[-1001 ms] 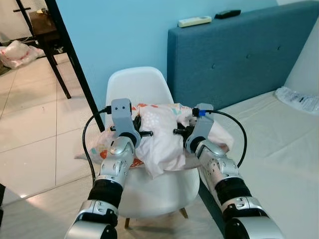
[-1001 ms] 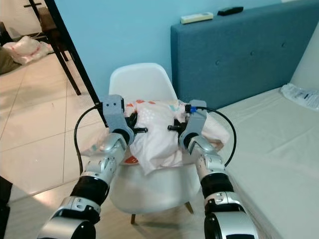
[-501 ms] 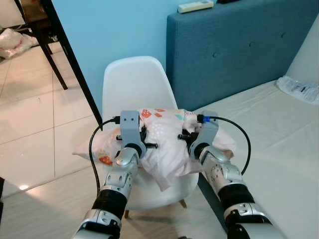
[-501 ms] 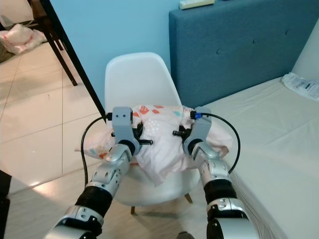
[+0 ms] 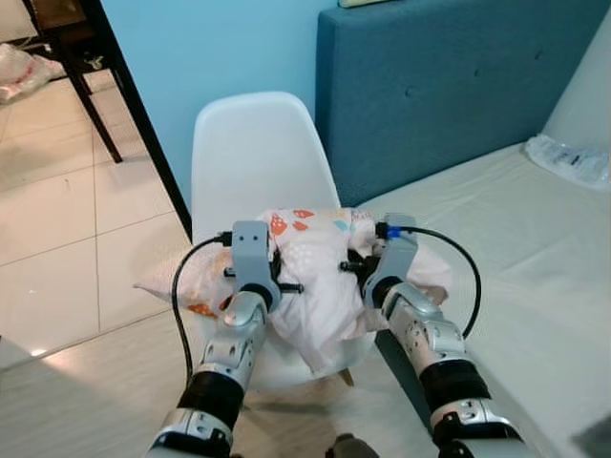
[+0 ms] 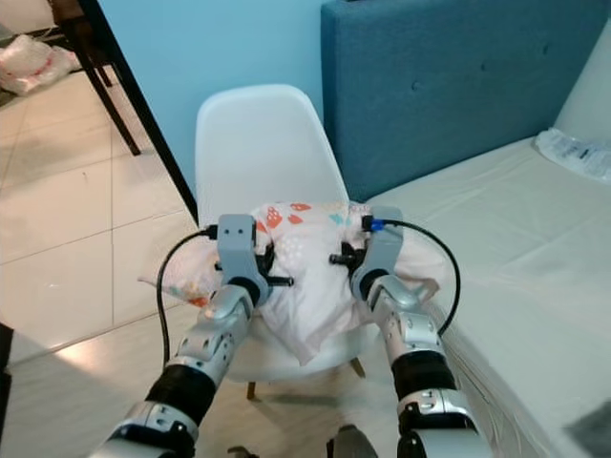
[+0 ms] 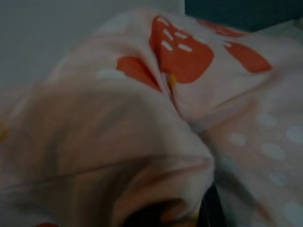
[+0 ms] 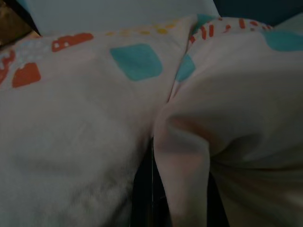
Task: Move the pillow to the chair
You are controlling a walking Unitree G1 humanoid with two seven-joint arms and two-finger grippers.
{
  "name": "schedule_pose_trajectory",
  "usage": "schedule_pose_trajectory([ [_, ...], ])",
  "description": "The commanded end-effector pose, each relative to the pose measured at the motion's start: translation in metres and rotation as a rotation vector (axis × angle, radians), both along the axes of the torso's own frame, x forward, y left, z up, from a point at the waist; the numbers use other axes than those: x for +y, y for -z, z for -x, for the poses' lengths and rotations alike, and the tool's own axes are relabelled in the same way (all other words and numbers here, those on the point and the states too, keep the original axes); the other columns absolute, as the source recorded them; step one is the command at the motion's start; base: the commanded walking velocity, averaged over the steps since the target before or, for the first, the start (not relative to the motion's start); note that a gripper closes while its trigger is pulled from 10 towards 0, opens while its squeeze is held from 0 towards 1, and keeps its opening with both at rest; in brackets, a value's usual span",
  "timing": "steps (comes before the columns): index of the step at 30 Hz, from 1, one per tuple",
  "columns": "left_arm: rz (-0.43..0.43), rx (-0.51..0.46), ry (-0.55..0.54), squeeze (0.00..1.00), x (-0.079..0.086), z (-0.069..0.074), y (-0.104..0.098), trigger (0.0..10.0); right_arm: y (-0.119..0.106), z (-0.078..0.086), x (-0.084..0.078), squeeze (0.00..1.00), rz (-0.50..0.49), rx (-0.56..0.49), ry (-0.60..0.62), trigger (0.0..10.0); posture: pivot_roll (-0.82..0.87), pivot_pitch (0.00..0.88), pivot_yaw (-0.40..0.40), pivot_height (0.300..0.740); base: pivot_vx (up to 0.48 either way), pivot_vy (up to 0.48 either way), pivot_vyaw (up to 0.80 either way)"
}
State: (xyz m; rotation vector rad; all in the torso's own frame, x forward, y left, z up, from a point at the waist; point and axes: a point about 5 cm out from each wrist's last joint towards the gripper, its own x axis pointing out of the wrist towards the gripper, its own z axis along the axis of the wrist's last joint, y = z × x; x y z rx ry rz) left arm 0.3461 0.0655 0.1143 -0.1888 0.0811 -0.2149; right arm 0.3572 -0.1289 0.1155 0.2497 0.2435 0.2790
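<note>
Both arms share the load: left pincer (image 5: pixel 272 277) and right pincer (image 5: pixel 358 269) are each clenched on bunched fabric of the pillow (image 5: pixel 315 277), which hangs above the chair (image 5: pixel 253 153) seat, its corner drooping over the front edge beside the bed (image 5: pixel 516 258).

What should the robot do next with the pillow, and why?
Probably lower it onto the seat first, then open both hands and let go. The pillow still hangs above the white chair, bunched between the left hand and the right hand.
</note>
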Motion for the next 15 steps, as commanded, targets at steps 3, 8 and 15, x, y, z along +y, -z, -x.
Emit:
schedule_pose_trajectory([
  [3, -0.003, 0.059, 0.034, 0.0, -0.0108, 0.0068, 0.0138, 10.0, 0.0102, 0.0059, 0.0161, 0.0, 0.007, 0.043, -0.059, 10.0, -0.12, 0.227, 0.071, 0.625, 0.0, 0.0, 0.0],
  [8, -0.004, 0.056, 0.038, 0.0, -0.0112, 0.0069, 0.0136, 10.0, 0.0056, 0.005, 0.0148, 0.0, -0.003, 0.022, -0.05, 10.0, -0.13, 0.223, 0.074, 0.625, 0.0, 0.0, 0.0],
  [15, -0.014, 0.064, 0.045, 0.0, -0.0122, 0.0071, 0.0168, 10.0, 0.0082, 0.0057, 0.015, 0.0, 0.023, 0.045, -0.049, 10.0, -0.13, 0.226, 0.078, 0.611, 0.0, 0.0, 0.0],
])
